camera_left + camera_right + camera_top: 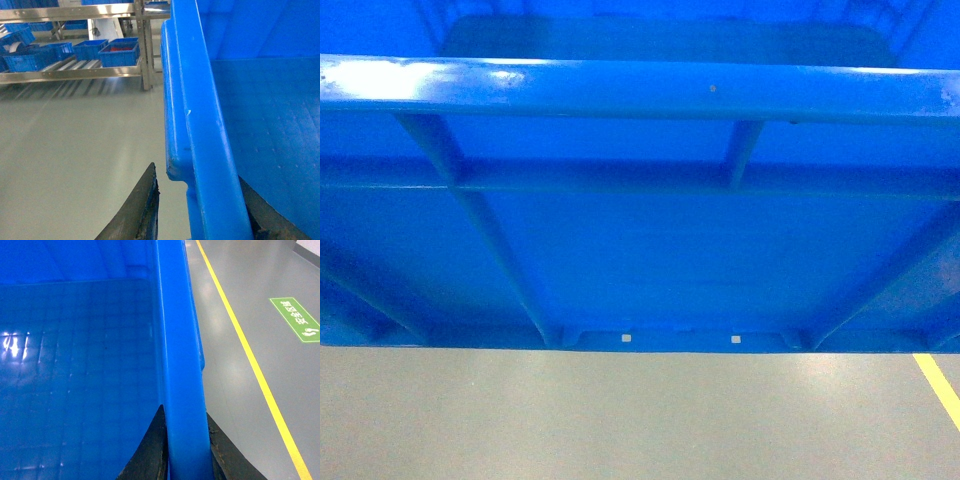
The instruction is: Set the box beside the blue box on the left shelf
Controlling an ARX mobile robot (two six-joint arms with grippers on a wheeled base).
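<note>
- Straddling the rim of the box (pixel 176 365) with the right gripper (pixel 186 450): one dark finger (pixel 150 450) lying inside the wall, the other outside, both pressing against the plastic, closed to the width of the rim.
- Straddling the opposite rim (pixel 210 140) with the left gripper (pixel 200 215): outer finger (pixel 142 210) standing apart from the wall with floor showing in the gap, inner finger showing only as a dark wedge touching the inside; gripping firmly or not, cannot tell.
- Hanging between the two grippers, above the grey floor (pixel 620 420), with ribbed side and thick rim filling the head view.
- Showing only the box interior beside the right inner finger, with a grid pattern and glare on the bottom.
- Lying outside the right outer finger: a yellow line (pixel 250 365) and a green floor sign (pixel 297 320), its characters too small to read.
- Standing well beyond the left outer finger: a steel rack (pixel 75 75) with roller lanes, carrying small blue bins (pixel 119 52); one bin holding something red, hard to make out.
- Cutting off the finger bases at the bottom edges of the wrist views; hiding both arms behind the box in the head view.
</note>
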